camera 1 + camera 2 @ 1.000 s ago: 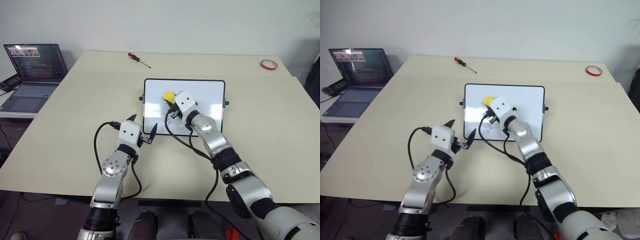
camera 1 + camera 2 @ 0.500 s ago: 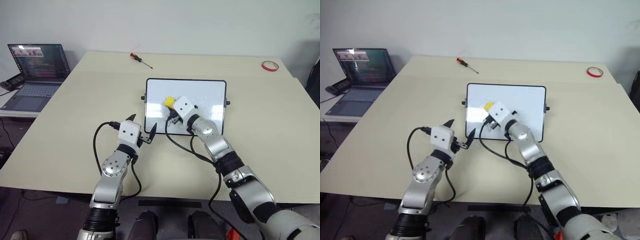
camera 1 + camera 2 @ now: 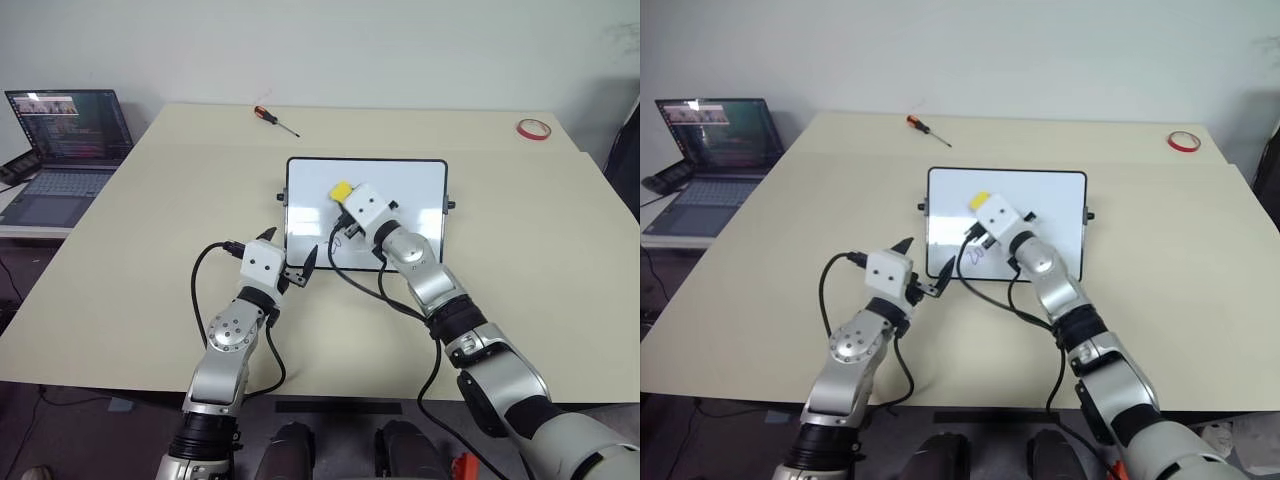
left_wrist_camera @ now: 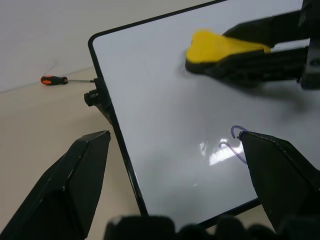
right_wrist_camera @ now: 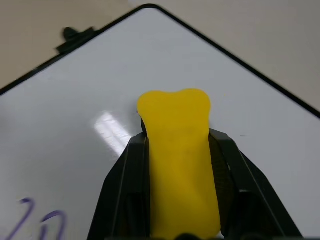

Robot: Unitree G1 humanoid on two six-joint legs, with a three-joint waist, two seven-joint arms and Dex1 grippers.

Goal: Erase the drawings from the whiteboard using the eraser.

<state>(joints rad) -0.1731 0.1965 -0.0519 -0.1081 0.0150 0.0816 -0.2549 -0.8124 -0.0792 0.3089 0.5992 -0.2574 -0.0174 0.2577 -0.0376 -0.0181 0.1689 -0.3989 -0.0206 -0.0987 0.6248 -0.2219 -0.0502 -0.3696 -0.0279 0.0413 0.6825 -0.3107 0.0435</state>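
We grip eraser (image 3: 340, 190) in right gripper (image 3: 345, 203) | left gripper (image 3: 291, 258) spread, idle | risk: sweep misses scribble (image 3: 973, 254) near whiteboard (image 3: 420, 190) edge, or board slides.

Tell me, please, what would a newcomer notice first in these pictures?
First, the yellow eraser clamped in the right gripper, over the whiteboard at the table's centre. Next, the blue scribble near the board's front edge, close to the open left gripper.
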